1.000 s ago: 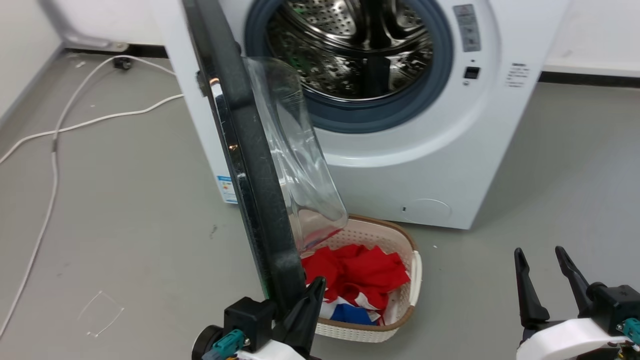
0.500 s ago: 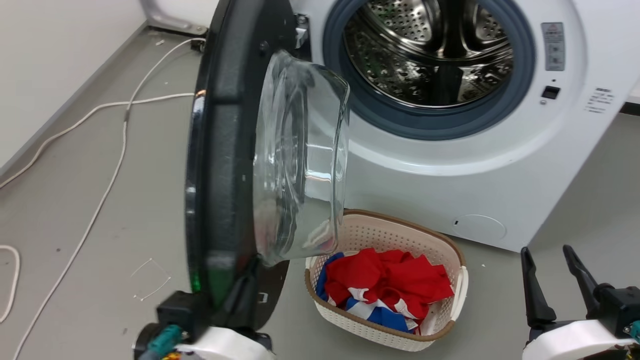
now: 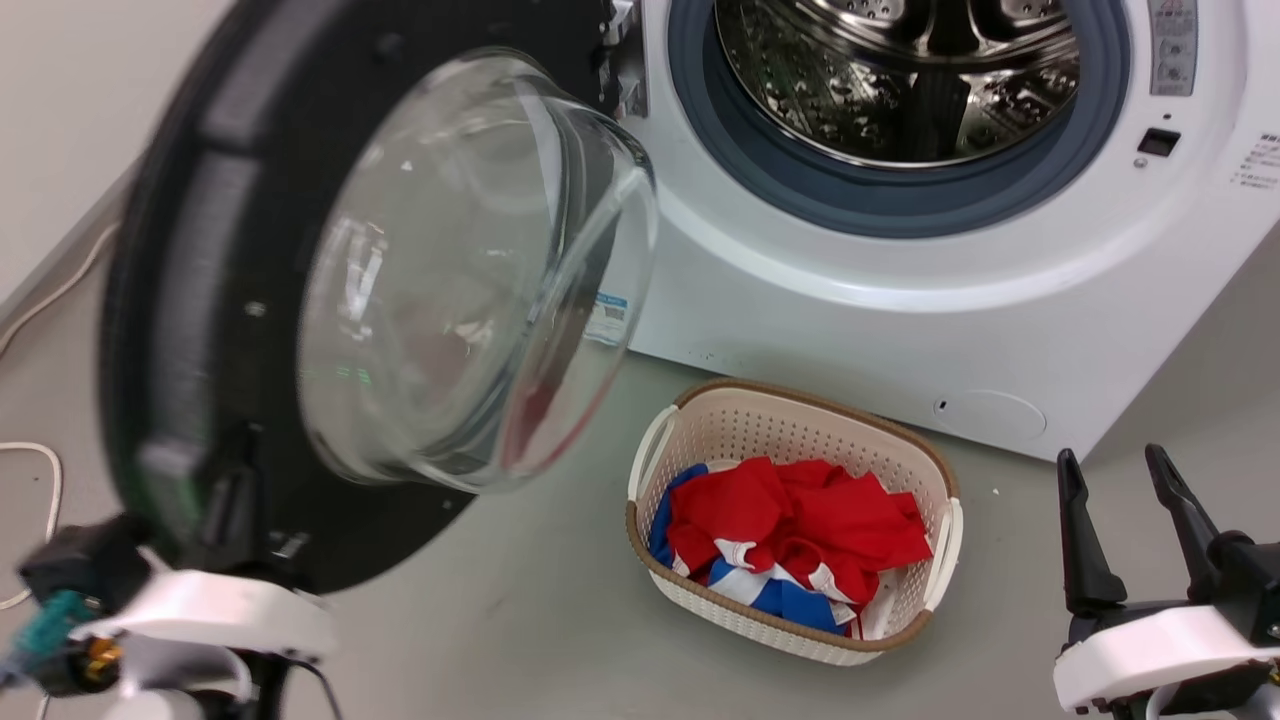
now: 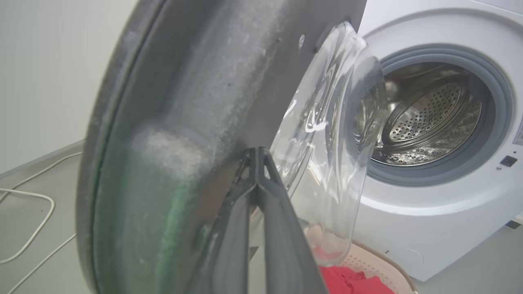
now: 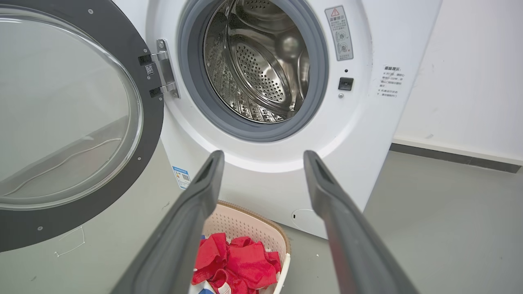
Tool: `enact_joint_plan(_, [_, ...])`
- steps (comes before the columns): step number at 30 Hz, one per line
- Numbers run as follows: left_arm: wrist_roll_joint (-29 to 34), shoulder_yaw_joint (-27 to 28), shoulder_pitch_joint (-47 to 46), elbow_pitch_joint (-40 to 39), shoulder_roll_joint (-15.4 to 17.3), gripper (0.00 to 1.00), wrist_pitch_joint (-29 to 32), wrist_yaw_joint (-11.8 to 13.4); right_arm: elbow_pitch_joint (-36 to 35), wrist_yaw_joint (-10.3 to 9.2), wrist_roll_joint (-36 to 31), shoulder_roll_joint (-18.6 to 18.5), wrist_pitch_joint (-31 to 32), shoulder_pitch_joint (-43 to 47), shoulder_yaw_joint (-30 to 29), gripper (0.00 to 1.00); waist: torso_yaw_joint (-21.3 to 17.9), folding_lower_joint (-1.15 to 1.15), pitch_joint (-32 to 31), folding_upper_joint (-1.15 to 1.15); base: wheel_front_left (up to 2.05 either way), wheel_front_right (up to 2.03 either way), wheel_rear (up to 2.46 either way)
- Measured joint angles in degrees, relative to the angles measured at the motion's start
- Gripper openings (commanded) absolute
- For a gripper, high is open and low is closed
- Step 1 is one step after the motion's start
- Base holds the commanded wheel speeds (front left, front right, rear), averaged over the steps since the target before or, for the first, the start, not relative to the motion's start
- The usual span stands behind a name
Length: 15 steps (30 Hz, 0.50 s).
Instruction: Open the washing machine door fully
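White cable: a thin white cord [image 3: 52, 487] loops on the grey floor [image 3: 540, 610] at the far left, beside the pale wall.
Left hand: the left hand [image 4: 257, 152] has its two long dark fingers pressed together, tip to tip, with nothing between them. They lie against the inner face of the door, low down and just beside the glass. In the head view this hand is blurred at the lower left.
Door: the large round glossy black washing machine door [image 3: 200, 250] stands wide of the opening, left of the machine, with its inner face turned toward the head camera.
Window: a bulging clear glass bowl [image 3: 450, 270] juts from the door's middle toward the machine.
Hinge: a metal hinge plate [image 5: 164, 67] joins the door's edge to the machine's front, left of the opening.
Machine: the white front-loading washing machine [image 3: 850, 330] has a grey rubber ring [image 3: 900, 212] around a perforated steel drum [image 3: 900, 70]. A small black latch slot [image 3: 1158, 142] sits right of the ring, and a small round white flap [image 3: 985, 415] is low on the front.
Basket: a cream perforated plastic basket with a brown rim [image 3: 790, 399] sits on the floor just before the machine, holding red, blue and white cloth [image 3: 800, 510].
Right hand: the right hand [image 3: 1110, 455] is at the lower right, fingers spread apart and holding nothing, well apart from the door and right of the basket.
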Motion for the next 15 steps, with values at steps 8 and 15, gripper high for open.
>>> enact_joint_plan(8, [-3.38, 7.32, -4.36, 7.50, 3.89, 0.00, -3.33, -1.71, 0.00, 0.00, -0.36, 0.00, 0.23, -1.90, 0.26, 1.00, -1.25, 0.00, 3.22, 0.00, 0.00, 0.00, 0.00])
enact_joint_plan(15, [-6.86, 11.84, -8.75, 16.74, 7.50, 0.00, -5.95, -6.27, 0.19, 0.00, -0.91, 0.01, 0.30, -3.34, 0.23, 1.00, -2.29, 0.00, 5.06, 0.00, 0.00, 0.00, 0.00])
